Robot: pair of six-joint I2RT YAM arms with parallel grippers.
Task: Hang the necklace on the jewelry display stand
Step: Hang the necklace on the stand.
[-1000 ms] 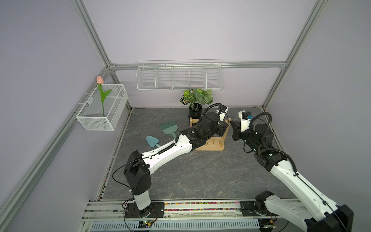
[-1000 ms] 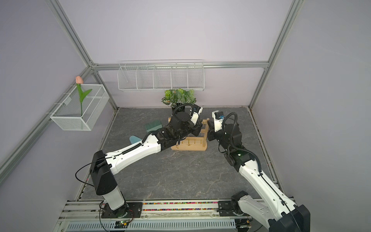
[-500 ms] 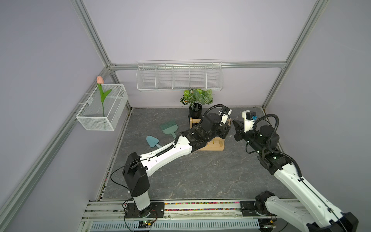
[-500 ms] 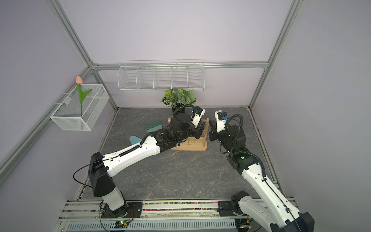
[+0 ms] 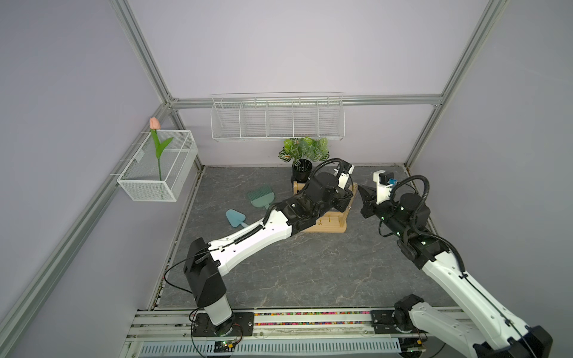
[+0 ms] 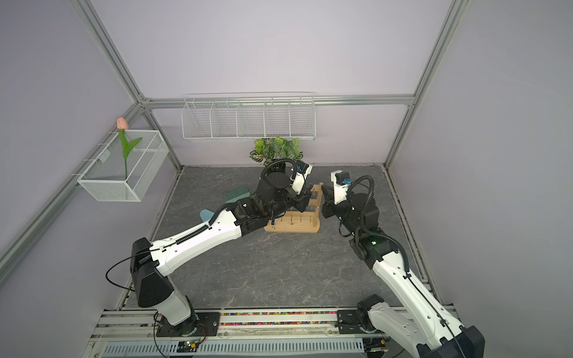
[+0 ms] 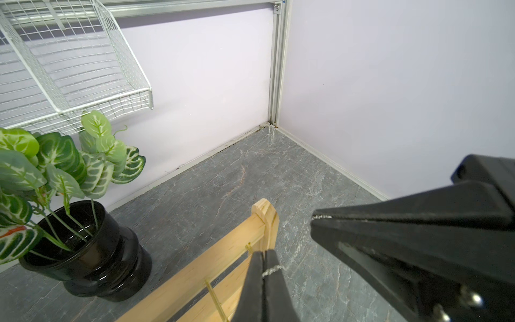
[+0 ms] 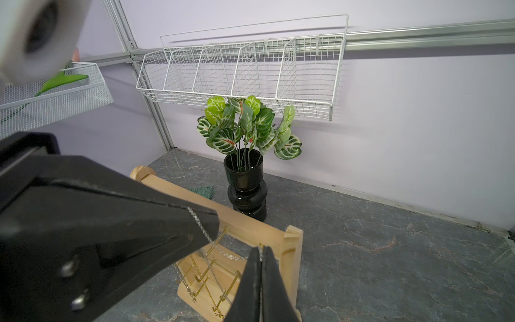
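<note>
Left gripper (image 7: pixel 263 255) and right gripper (image 8: pixel 261 256) stay clamped on the necklace (image 8: pixel 200 228), stretched between them by the stand (image 7: pixel 267 225). Right arm (image 5: pixel 449 272) has edged slightly outward.

jewelry display stand (image 6: pixel 294 228): light natural wood, gold hooks (image 8: pixel 220 240). necklace (image 8: pixel 204 232): silver chain. Gold chain (image 8: pixel 190 290) on the stand's lower hooks. left gripper (image 7: pixel 263 253), right gripper (image 8: pixel 260 249): matte black. left arm (image 5: pixel 248 241), right arm (image 5: pixel 459 279): white shells, black joints. Floor (image 5: pixel 310 269) under the stand: dark grey, pale marble veining.

Behind the stand:
- plant (image 5: pixel 305 150) green with white-veined leaves
- pot (image 5: pixel 301 174) glossy black
- wire basket (image 5: pixel 276 119) white
- walls (image 5: pixel 279 46) pale lilac

On the stand's left-arm side:
- teal-green comb (image 5: pixel 262 198)
- blue scoop (image 5: pixel 234 217)
- pink tulip (image 5: pixel 154 123) with green stem
- white mesh basket (image 5: pixel 148 190)
</note>
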